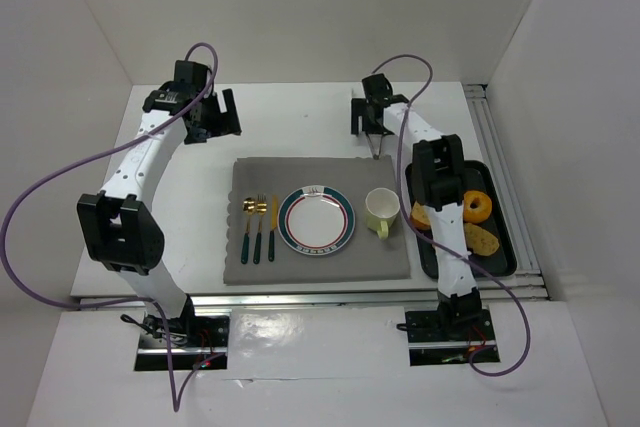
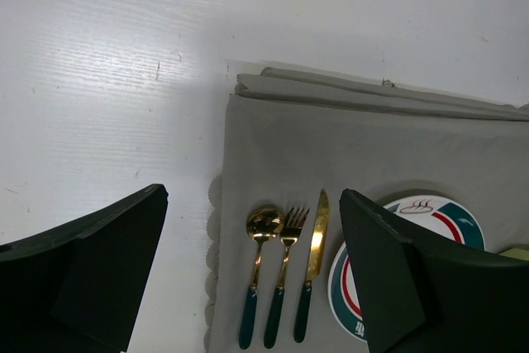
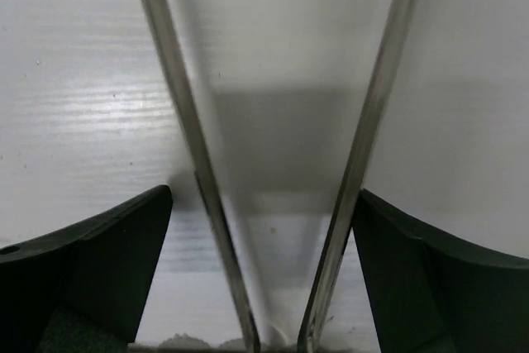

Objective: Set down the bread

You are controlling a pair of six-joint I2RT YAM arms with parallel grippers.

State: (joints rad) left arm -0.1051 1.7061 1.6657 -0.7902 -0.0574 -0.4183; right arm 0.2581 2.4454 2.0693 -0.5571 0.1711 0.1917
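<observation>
The bread (image 1: pixel 477 206), a glossy orange ring with a centre hole, lies on the black tray (image 1: pixel 505 247) at the right. My right gripper (image 1: pixel 368 123) (image 3: pixel 263 196) is down low at the back of the table, far from it, past the mat's far edge. Its jaws stand open on either side of a pair of metal tongs (image 3: pixel 364 146) (image 1: pixel 376 145), whose two arms run between the fingers and meet near the mat's edge. My left gripper (image 1: pixel 216 115) (image 2: pixel 252 204) is open and empty at the back left.
On the grey mat (image 1: pixel 390 262) are a plate (image 1: pixel 316 219), a pale green cup (image 1: pixel 381 212), and a spoon, fork and knife (image 2: pixel 285 279). The tray also holds a brown slice (image 1: pixel 482 238) and an orange piece (image 1: pixel 422 215) half hidden by my right arm.
</observation>
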